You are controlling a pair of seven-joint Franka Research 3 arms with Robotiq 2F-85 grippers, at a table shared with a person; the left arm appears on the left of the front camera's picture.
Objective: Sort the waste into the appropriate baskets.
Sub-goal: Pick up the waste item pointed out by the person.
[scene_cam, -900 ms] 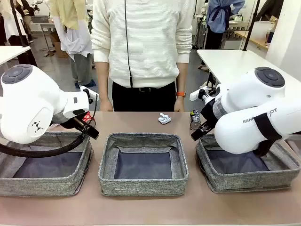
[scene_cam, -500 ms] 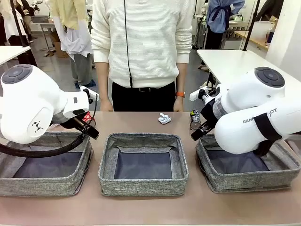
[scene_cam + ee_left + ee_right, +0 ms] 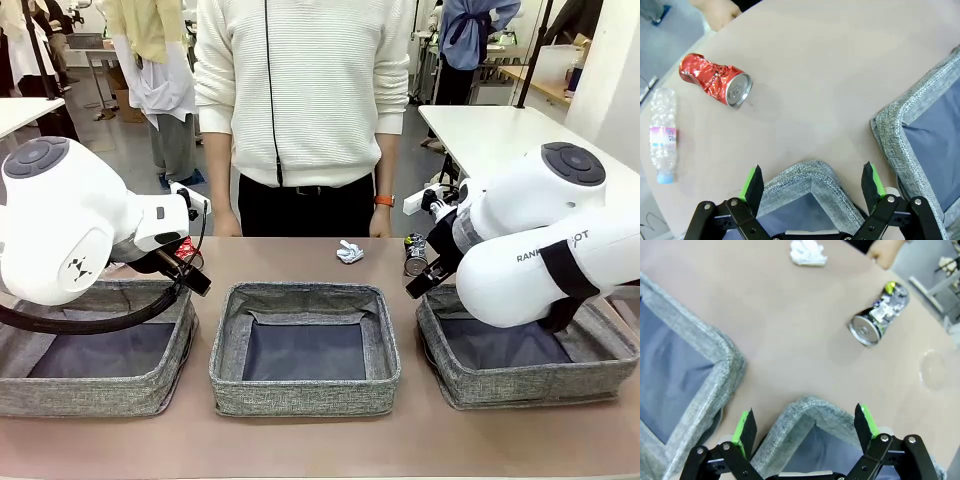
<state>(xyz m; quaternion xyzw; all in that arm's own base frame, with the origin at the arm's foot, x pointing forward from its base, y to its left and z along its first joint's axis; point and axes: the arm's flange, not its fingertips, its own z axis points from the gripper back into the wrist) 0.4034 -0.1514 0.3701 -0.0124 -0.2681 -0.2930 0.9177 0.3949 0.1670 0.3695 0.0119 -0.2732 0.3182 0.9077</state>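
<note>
- Three baskets sit in a row on the table point(image 3: 300, 445): middle basket point(image 3: 303, 396), left basket point(image 3: 90, 396) and right basket point(image 3: 520, 388) either side of it, with narrow gaps between.
- All three show their dark lining, with flat floors; the right basket's far part is hidden behind the right arm.
- All the waste lies on the table beyond the baskets, towards the person point(image 3: 300, 100).
- The crumpled white paper wad point(image 3: 349, 251) lies just past the middle basket's far-right corner.
- The crushed dark can point(image 3: 414, 255) lies on its side to the right of the wad, near the right basket's far-left corner.
- The red soda can point(image 3: 715, 80), dented, lies on its side beyond the left basket; the clear plastic bottle with pink label point(image 3: 663, 135) lies flat farther out from the middle basket.
- The clear plastic cup point(image 3: 932, 371) is faint, past the dark can, away from the middle basket.
- There is open tabletop between the middle basket's far rim and the litter, and a bare strip along the near edge.
- Left gripper point(image 3: 812, 175): fingers spread wide, holding nothing, over the left basket's far corner next to the middle basket.
- Right gripper point(image 3: 804, 419): fingers spread wide, holding nothing, over the right basket's far corner next to the middle basket.
- Compared with the earlier frames, nothing has moved: arms, baskets and litter are in the same spots.
</note>
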